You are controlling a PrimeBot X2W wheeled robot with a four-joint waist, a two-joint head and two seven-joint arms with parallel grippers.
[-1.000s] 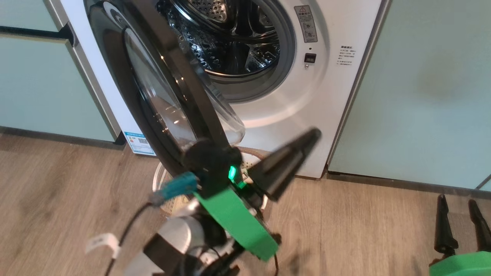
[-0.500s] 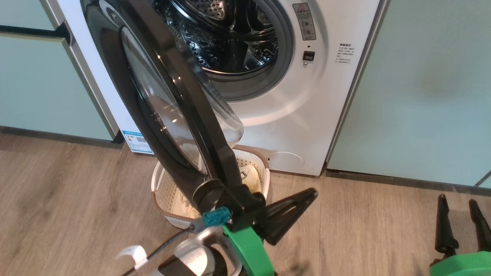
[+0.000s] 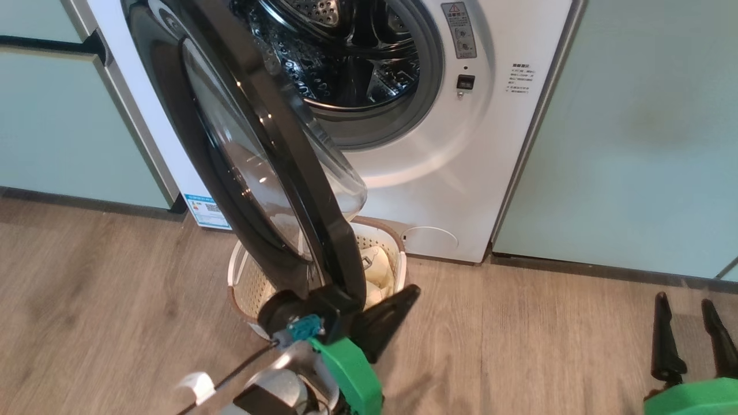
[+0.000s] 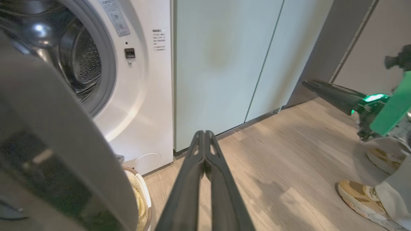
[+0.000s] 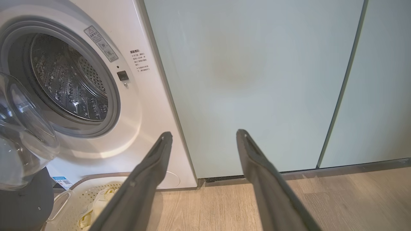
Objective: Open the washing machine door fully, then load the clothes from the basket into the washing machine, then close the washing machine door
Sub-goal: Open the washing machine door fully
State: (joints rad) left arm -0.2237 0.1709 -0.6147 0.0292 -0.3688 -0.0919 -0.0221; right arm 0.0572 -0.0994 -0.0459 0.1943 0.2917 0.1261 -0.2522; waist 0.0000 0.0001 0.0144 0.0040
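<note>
The white washing machine (image 3: 461, 173) stands with its steel drum (image 3: 346, 57) showing. Its black washing machine door (image 3: 277, 144) hangs partly open, edge-on to me, over the cream basket (image 3: 253, 288) on the floor. Pale yellow clothes (image 3: 377, 265) lie in the basket. My left gripper (image 3: 412, 291) is shut and holds nothing; it points up and right from beside the door's lower edge. In the left wrist view, the left gripper (image 4: 204, 132) points past the door (image 4: 57, 128) at the cabinets. My right gripper (image 3: 684, 300) stands open and empty at the lower right.
Pale mint green cabinets (image 3: 634, 132) flank the machine on both sides. Wooden floor (image 3: 519, 346) spreads in front. In the left wrist view a person's tan shoe (image 4: 356, 195) rests on the floor at the right, near my right arm (image 4: 327, 94).
My left gripper has dropped and drawn back to the left, below the door's lower edge, uncovering the basket. The door has barely moved. The right gripper has stayed put.
</note>
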